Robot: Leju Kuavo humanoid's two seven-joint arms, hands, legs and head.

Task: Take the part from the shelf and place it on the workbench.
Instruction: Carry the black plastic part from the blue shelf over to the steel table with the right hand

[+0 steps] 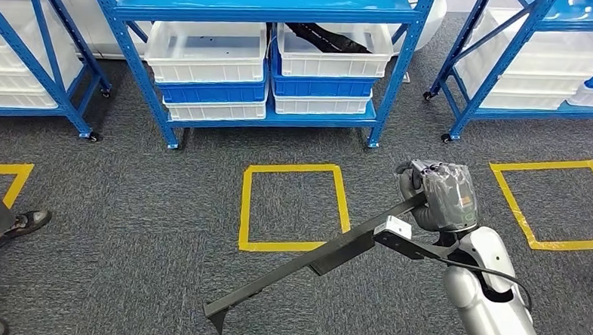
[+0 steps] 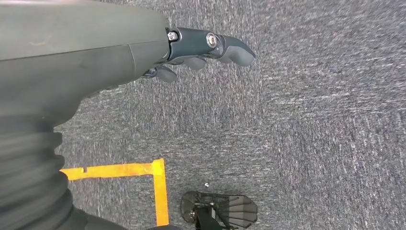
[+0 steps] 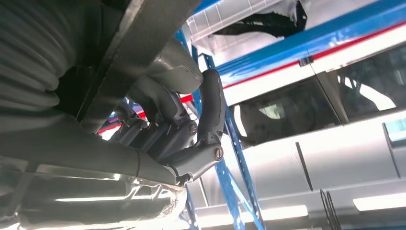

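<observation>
The long part (image 1: 304, 270) looks like matt dark metal. Grey carpet (image 1: 163, 207) is rough and flecked. Shelf frames (image 1: 391, 88) are glossy blue painted metal; the bins (image 1: 208, 54) smooth plastic. Right hand (image 1: 440, 193) wears shiny clear film.

Grey carpet (image 1: 162, 230) covers the floor. At frame centre a yellow tape square (image 1: 295, 207) is marked on it, with another (image 1: 552, 203) at right and a corner of a third (image 1: 6, 176) at the left edge. White bins (image 1: 206, 52) and blue bins (image 1: 323, 85) sit stacked along the top. A person's shoe (image 1: 27, 221) shows at lower left.
</observation>
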